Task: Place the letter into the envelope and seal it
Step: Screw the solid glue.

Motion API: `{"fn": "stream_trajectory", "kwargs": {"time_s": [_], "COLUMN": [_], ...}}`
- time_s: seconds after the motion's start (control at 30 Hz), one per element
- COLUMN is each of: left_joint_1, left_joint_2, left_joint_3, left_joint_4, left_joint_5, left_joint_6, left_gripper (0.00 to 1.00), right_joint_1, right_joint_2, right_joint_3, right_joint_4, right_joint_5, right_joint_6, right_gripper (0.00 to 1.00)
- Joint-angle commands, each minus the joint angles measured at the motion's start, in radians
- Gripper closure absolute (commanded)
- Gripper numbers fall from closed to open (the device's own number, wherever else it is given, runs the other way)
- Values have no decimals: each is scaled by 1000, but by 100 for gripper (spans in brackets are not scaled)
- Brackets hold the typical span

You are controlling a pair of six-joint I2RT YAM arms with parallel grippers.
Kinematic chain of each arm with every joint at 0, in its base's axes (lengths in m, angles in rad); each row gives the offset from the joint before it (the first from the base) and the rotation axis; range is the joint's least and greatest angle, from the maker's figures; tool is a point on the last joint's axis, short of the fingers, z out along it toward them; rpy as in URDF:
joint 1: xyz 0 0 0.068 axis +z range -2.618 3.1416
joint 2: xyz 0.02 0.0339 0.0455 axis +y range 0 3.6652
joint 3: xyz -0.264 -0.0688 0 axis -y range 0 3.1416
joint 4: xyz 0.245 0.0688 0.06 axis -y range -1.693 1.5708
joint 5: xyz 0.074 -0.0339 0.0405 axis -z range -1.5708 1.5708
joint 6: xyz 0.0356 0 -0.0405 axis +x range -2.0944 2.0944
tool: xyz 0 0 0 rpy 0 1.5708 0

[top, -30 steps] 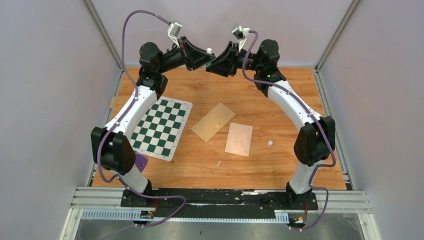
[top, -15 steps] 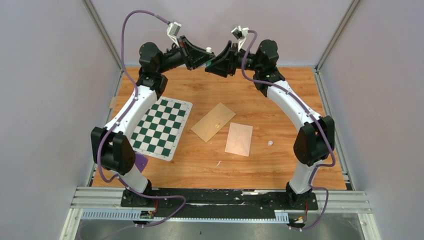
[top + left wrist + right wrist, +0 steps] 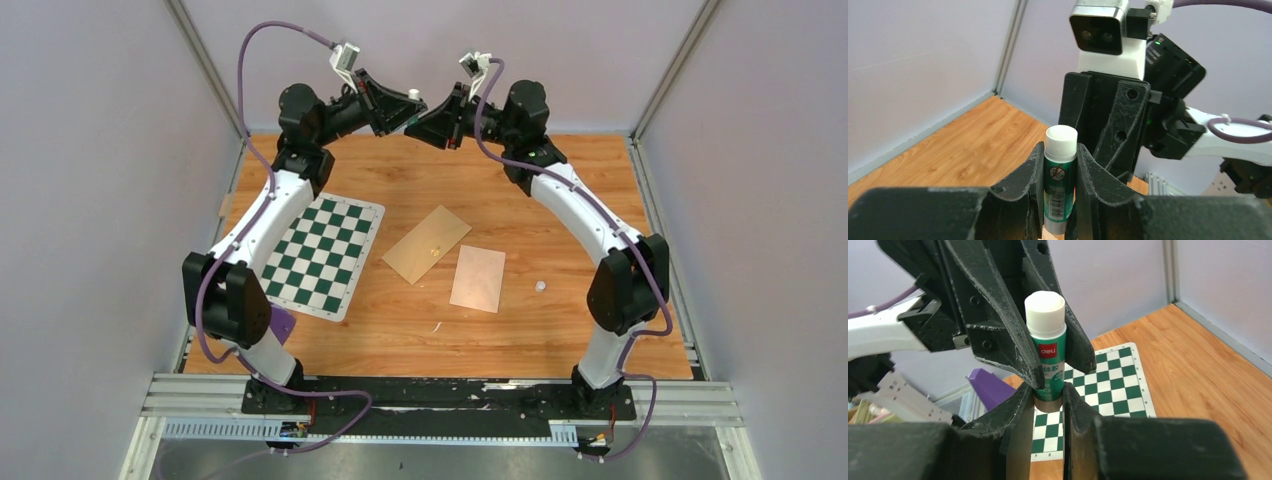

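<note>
Both arms are raised at the back of the table and meet in the air. My left gripper [image 3: 404,108] [image 3: 1060,152] is shut on a green glue stick [image 3: 1061,175] [image 3: 1048,352] [image 3: 412,96], white end up. From the opposite side my right gripper [image 3: 424,120] [image 3: 1048,392] has its jaws closed against the stick's grey base. Down on the wood a tan envelope [image 3: 427,244] lies flat, with a plain tan rectangle [image 3: 478,278] next to it. The letter is out of view.
A green and white checkered mat [image 3: 325,255] [image 3: 1098,385] covers the left of the table. A small white round piece [image 3: 540,286] lies right of the rectangle, a white scrap [image 3: 437,327] nearer the front. A purple object [image 3: 282,325] sits by the left arm's base.
Both grippers have shifted a little sideways with the glue stick between them. The right jaws closed on the stick's base. The papers on the table have not moved.
</note>
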Motion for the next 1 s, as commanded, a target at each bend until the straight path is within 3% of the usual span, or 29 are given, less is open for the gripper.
{"fn": "stream_trajectory", "kwargs": {"time_s": [0.0, 0.2, 0.33, 0.43, 0.57, 0.97], "left_joint_1": [-18, -45, -78, -100, -128, -166], "left_joint_2": [-32, -57, -70, -84, -106, -116], "left_joint_3": [2, -34, -43, -55, -81, -54], "left_joint_4": [-13, -47, -65, -110, -157, -379], "left_joint_5": [-77, -282, -378, -482, -663, -930], "left_joint_6": [135, 182, 209, 236, 251, 177], "left_gripper": [100, 100, 100, 100, 100, 100], "right_joint_1": [35, 191, 292, 323, 331, 344], "right_joint_2": [-88, -213, -198, -167, -162, -109], "right_joint_3": [5, -122, -103, -59, -44, -2], "right_joint_4": [-91, -7, 5, 12, 35, 33], "right_joint_5": [357, 733, 1067, 1234, 1265, 1294], "right_joint_6": [-102, -387, -550, -585, -599, -659], "right_gripper": [100, 100, 100, 100, 100, 100]}}
